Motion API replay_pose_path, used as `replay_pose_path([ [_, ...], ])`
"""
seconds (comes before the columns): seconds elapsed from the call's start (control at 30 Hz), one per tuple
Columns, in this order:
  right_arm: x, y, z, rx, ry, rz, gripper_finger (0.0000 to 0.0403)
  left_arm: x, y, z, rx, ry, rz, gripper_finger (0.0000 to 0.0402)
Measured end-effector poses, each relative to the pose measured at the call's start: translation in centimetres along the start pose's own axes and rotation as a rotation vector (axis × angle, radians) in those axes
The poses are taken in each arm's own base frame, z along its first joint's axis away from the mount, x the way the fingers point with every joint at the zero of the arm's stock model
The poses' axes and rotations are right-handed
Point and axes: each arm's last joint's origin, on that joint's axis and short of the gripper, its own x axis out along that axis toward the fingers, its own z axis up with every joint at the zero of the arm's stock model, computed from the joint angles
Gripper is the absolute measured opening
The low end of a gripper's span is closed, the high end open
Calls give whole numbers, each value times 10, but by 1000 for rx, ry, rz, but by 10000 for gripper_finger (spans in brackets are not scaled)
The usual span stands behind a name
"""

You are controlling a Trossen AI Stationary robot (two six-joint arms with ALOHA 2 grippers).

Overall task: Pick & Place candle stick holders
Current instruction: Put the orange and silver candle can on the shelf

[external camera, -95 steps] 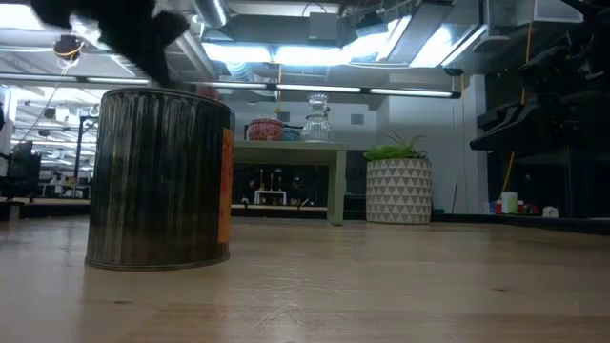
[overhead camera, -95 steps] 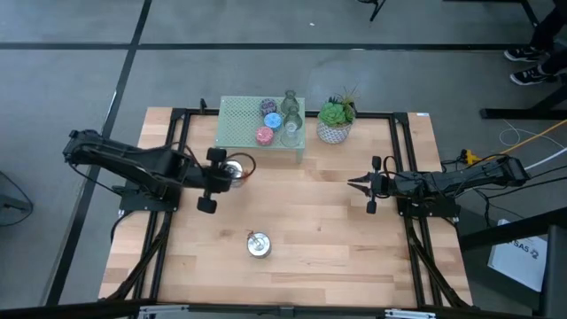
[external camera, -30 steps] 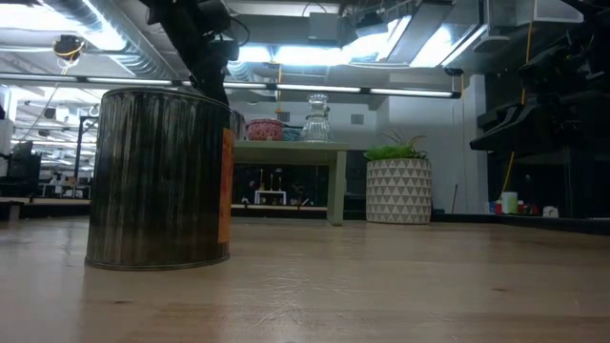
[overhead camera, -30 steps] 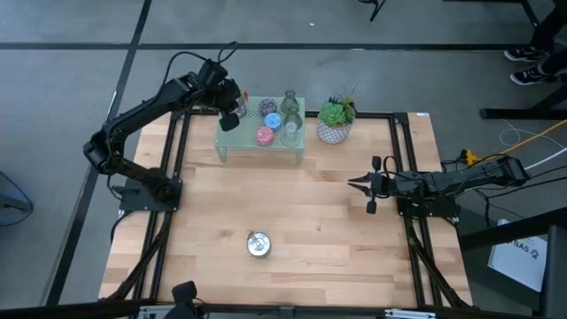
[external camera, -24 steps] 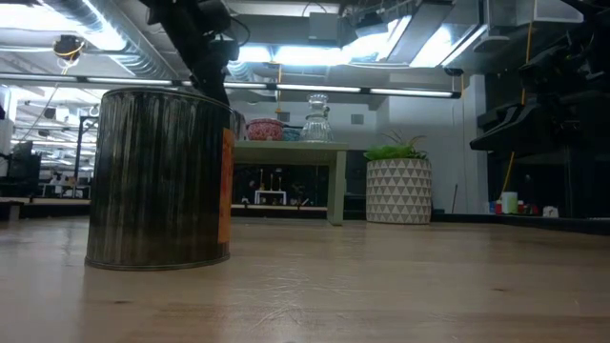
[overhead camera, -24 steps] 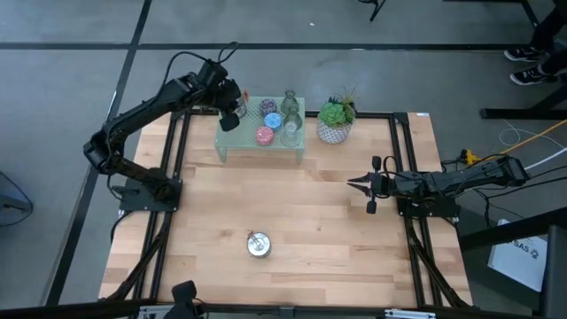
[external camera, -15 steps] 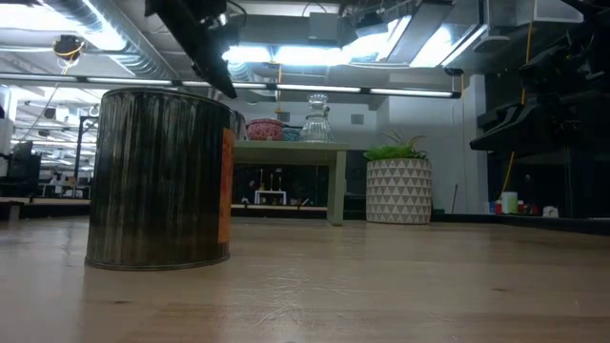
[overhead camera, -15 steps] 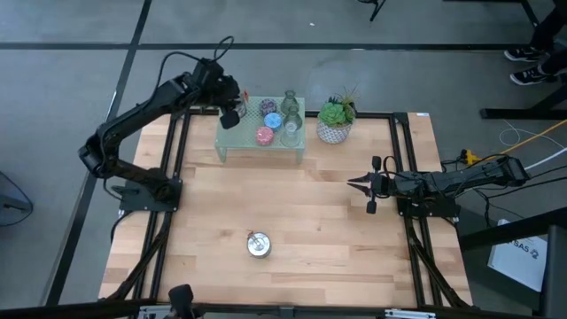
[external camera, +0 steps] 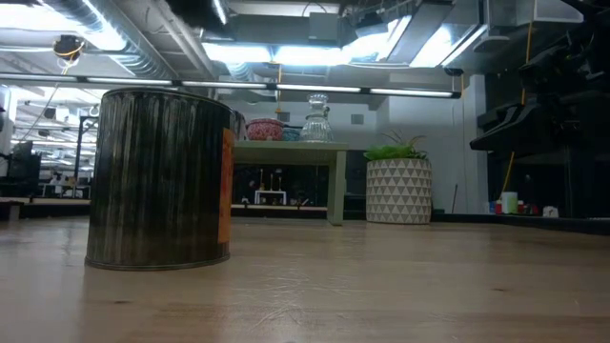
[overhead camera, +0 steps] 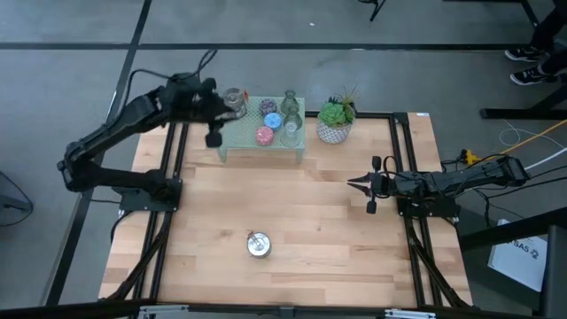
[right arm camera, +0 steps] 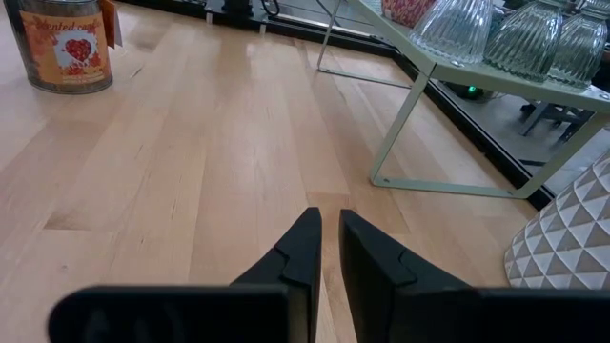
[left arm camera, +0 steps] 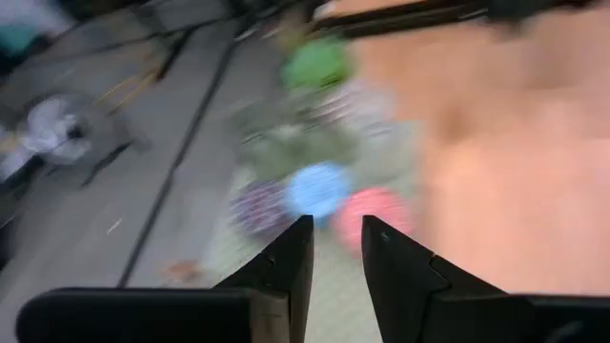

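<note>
A mint-green mesh stand (overhead camera: 252, 133) at the table's far side bears several candle stick holders: purple (overhead camera: 268, 106), blue (overhead camera: 273, 121), pink (overhead camera: 264, 136) and clear glass ones (overhead camera: 291, 118). A silver tin holder (overhead camera: 234, 99) stands on the stand's far left corner. My left gripper (overhead camera: 220, 105) is just left of it, open by a narrow gap (left arm camera: 335, 238) and empty. A shiny silver tin holder (overhead camera: 258, 245) stands on the table near the front. My right gripper (overhead camera: 356, 183) is shut and empty over the table's right side.
A green plant in a white pot (overhead camera: 336, 121) stands right of the stand. In the low view the tin (external camera: 160, 178) fills the near left, with the stand (external camera: 286, 145) and pot (external camera: 398, 186) behind. Bare wood lies between the tin and the stand.
My left gripper has drawn back from above the stand's far left corner toward the table's left edge, and has left the low view. The silver tin holder now shows standing on that corner of the stand.
</note>
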Motion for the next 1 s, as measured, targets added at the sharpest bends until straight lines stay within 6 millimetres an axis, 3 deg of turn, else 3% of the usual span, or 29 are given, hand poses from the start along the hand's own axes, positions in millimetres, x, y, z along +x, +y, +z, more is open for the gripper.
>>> replay_pose_path([
  [0.23, 0, 0, 0, 0, 0, 0, 43, -30, -44, 9, 114, -115, -242, 79],
  [0.47, 0, 0, 0, 0, 0, 0, 43, -38, -80, 17, 207, -170, -417, 82],
  [0.73, 0, 0, 0, 0, 0, 0, 43, -38, -127, 14, 255, -146, -582, 79],
  [1.0, 0, 0, 0, 0, 0, 0, 43, -19, -186, 11, 323, -125, -617, 79],
])
